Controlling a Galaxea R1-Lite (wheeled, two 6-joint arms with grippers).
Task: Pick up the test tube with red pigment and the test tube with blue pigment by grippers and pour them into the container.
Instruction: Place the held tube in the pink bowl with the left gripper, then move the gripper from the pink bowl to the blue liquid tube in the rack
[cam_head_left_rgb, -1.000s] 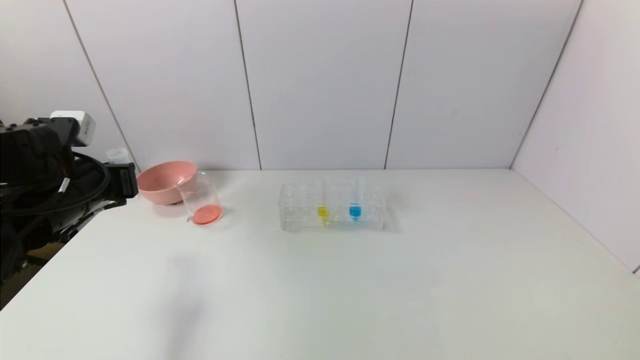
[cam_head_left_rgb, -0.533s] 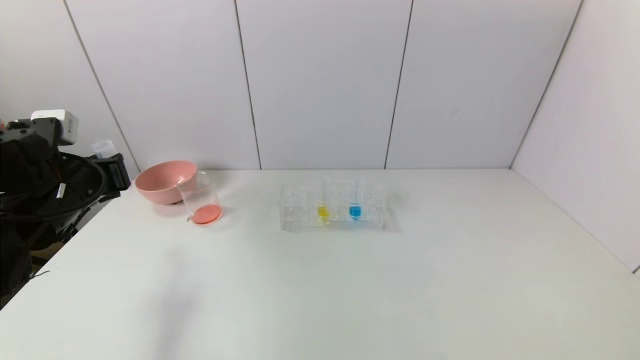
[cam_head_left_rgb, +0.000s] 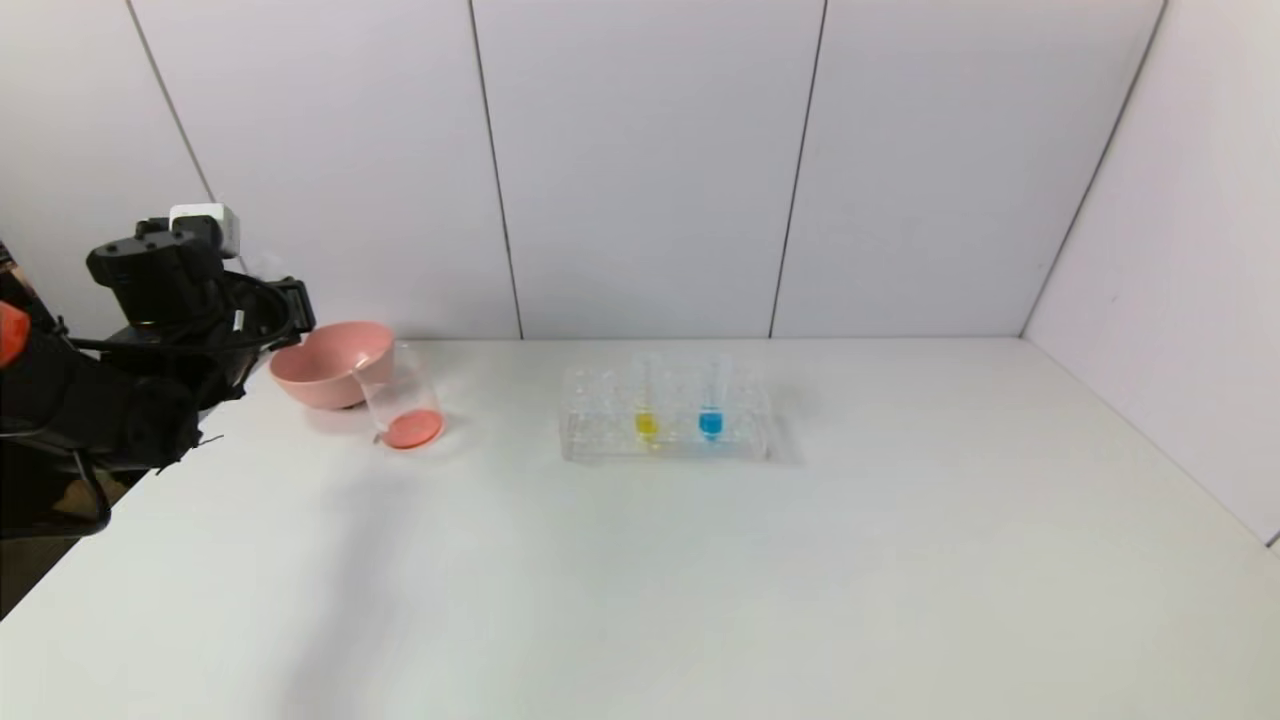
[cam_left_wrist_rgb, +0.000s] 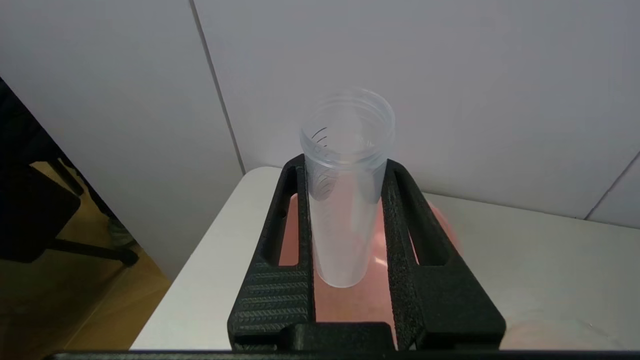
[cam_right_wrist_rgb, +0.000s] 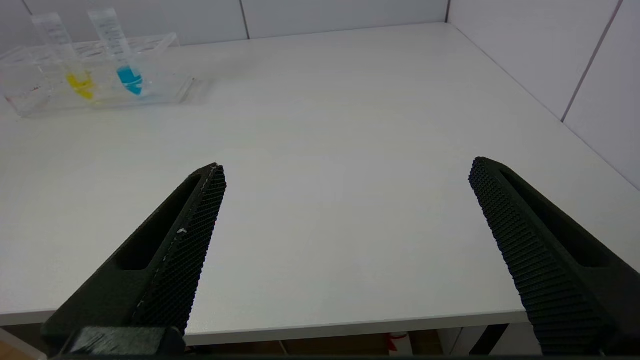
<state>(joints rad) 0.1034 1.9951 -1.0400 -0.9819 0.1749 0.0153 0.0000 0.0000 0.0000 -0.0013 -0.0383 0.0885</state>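
My left gripper (cam_head_left_rgb: 292, 312) is at the table's far left, over the pink bowl (cam_head_left_rgb: 322, 368). In the left wrist view it (cam_left_wrist_rgb: 345, 162) is shut on a clear test tube (cam_left_wrist_rgb: 340, 220), held upright; no red liquid shows in the tube. The container (cam_head_left_rgb: 400, 398), a clear beaker with red-orange liquid at its bottom, stands just right of the bowl. The test tube with blue pigment (cam_head_left_rgb: 711, 405) stands in the clear rack (cam_head_left_rgb: 600, 440); it also shows in the right wrist view (cam_right_wrist_rgb: 122, 55). My right gripper (cam_right_wrist_rgb: 348, 165) is open and empty above the table's front edge, outside the head view.
A yellow-liquid tube (cam_head_left_rgb: 646, 408) stands in the rack left of the blue one. The pink bowl (cam_left_wrist_rgb: 350, 305) lies under the left fingers. The table's left edge (cam_left_wrist_rgb: 200, 270) drops off beside the bowl. Wall panels close off the back and right.
My left arm has swung to the right from beyond the table's left edge, bringing the gripper and tube over the pink bowl. Beaker, rack and tubes have not moved.
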